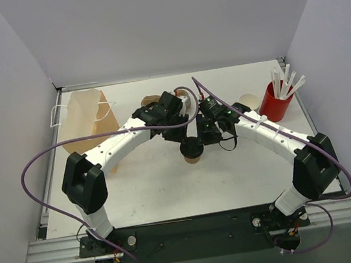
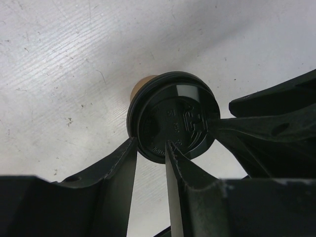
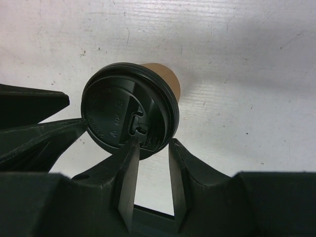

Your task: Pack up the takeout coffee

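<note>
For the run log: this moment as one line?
kraft-brown paper cup with round black plastic lid: upright | left gripper: at lid | right gripper: at lid | grasp: unclear

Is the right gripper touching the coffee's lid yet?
Touching. In the right wrist view one fingertip rests on the black lid, no gap.

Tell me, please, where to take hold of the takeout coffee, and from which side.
Probably the brown paper wall under the black lid, coming in level from the side. The takeout coffee stands upright, its round wall suits a pinch, and the wider lid might pull off.
</note>
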You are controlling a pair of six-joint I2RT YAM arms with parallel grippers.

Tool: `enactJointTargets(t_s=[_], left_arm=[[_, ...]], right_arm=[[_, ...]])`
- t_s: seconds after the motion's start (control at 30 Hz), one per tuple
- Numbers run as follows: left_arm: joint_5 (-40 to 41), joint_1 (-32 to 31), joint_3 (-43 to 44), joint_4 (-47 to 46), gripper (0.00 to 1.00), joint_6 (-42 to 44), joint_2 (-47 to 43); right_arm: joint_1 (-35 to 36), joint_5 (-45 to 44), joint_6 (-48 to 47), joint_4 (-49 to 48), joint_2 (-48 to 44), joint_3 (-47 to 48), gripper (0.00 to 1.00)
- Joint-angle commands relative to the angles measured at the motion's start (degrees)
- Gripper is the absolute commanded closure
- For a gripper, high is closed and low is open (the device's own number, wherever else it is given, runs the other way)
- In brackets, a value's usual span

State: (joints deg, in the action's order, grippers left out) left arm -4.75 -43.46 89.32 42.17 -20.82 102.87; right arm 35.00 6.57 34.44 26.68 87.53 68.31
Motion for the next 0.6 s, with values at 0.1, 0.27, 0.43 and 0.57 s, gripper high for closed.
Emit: enactJointTargets(t_s=[0.1, 0.27, 0.43, 0.57], left_arm=[[-0.25, 0.75, -2.22, -3.59, 0.61, -0.98, -1.09], [-1.04, 0.75, -3.36, -4.82, 0.61, -1.15, -1.18], [-1.49, 0.75, -3.62, -4.99, 0.61, -1.15, -0.92], [-1.66, 0.83, -3.97, -4.91, 0.61, -1.24, -0.74]], right_arm=[[1.38, -3.05, 0.46, -0.84, 1.68, 1.56, 0.74], [1.91, -3.67, 0.54, -0.92, 2.38, 1.38, 0.74], [2.09, -3.93, 0.54, -0.92, 3.09, 1.38, 0.75], [2.44, -4.11, 0.54, -0.93, 3.44, 1.3, 0.76]])
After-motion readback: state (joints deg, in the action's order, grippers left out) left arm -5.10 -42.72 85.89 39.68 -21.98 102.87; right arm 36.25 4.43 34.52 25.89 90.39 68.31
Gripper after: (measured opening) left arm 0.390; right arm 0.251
